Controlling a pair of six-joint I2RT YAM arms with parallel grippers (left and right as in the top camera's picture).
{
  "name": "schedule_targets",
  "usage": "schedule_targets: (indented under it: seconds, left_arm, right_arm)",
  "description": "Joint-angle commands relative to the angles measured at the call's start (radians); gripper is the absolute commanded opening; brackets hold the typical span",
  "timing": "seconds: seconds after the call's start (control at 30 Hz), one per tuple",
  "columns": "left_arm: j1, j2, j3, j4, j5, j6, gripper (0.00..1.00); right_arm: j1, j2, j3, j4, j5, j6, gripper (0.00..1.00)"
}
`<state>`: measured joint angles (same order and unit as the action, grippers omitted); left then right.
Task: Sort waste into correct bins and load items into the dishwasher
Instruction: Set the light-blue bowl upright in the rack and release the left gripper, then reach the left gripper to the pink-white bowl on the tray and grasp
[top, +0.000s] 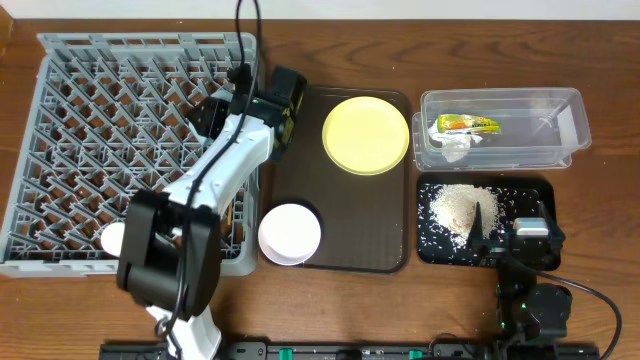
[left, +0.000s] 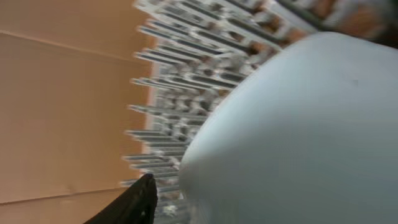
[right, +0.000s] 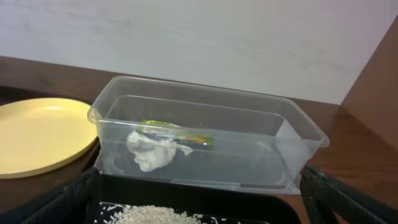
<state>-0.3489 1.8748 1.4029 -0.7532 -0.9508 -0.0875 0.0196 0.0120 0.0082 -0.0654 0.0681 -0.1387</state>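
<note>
My left gripper (top: 212, 112) is over the right side of the grey dish rack (top: 90, 150). In the left wrist view a light blue bowl (left: 298, 130) fills the frame over the rack pegs (left: 168, 112), with one finger of the left gripper (left: 186, 200) beside its rim. A small white cup (top: 112, 238) sits in the rack's front. The yellow plate (top: 365, 133) and white-pink bowl (top: 290, 233) lie on the brown tray. My right gripper (top: 505, 230) is open above the black tray (top: 535, 195) of crumbs (top: 458, 207). The clear tub (top: 560, 110) holds the wrapper (top: 465, 124) and tissue (top: 455, 148). Chopsticks are not clearly seen.
The dark brown serving tray (top: 340, 250) lies between the rack and the bins. In the right wrist view the clear tub (right: 298, 134) stands just behind the black tray (right: 205, 199), with the yellow plate (right: 37, 134) to the left. A wall rises behind the table.
</note>
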Motion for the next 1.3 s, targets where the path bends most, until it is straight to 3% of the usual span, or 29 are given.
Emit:
schedule_targets:
  seconds: [0.0,0.17,0.33,0.5,0.67,0.9,1.03,1.1,1.27]
  left_arm:
    - [-0.002,-0.106,0.002,-0.031,0.298,-0.098,0.53]
    - [-0.002,-0.226,0.002,-0.059,0.712,-0.144,0.54]
    - [-0.002,-0.268,0.002,-0.071,0.956,-0.152,0.55]
    - [-0.006,-0.261,0.002,-0.184,1.12,-0.154,0.54]
    - [-0.044,-0.261,-0.014,-0.306,1.123,-0.15,0.53]
    - [-0.179,-0.246,-0.156,-0.251,1.101,-0.163,0.33]
    - [-0.24,-0.219,-0.257,-0.223,0.892,-0.355,0.23]
    - [-0.253,-0.214,-0.299,-0.181,0.864,-0.398,0.2]
    - [-0.281,-0.185,-0.408,0.063,1.056,-0.419,0.19]
  right_arm:
    - [-0.007,-0.005,-0.003,-0.002,0.003,0.01,0.99]
    - [-0.007,-0.005,-0.003,-0.002,0.002,0.01,0.99]
    - [-0.007,-0.005,-0.003,-0.002,0.003,0.01,0.99]
    - [-0.007,-0.005,-0.003,-0.002,0.003,0.01,0.99]
    - [-0.007,-0.005,-0.003,-0.002,0.003,0.01,0.99]
    - [-0.007,-0.005,-0.003,-0.002,0.003,0.01,0.99]
    - [-0.007,-0.005,-0.003,-0.002,0.003,0.01,0.99]
    - [-0.007,-0.005,-0.003,-0.002,0.002,0.01,0.99]
    - [-0.007,-0.005,-0.003,-0.002,0.003,0.01,0.99]
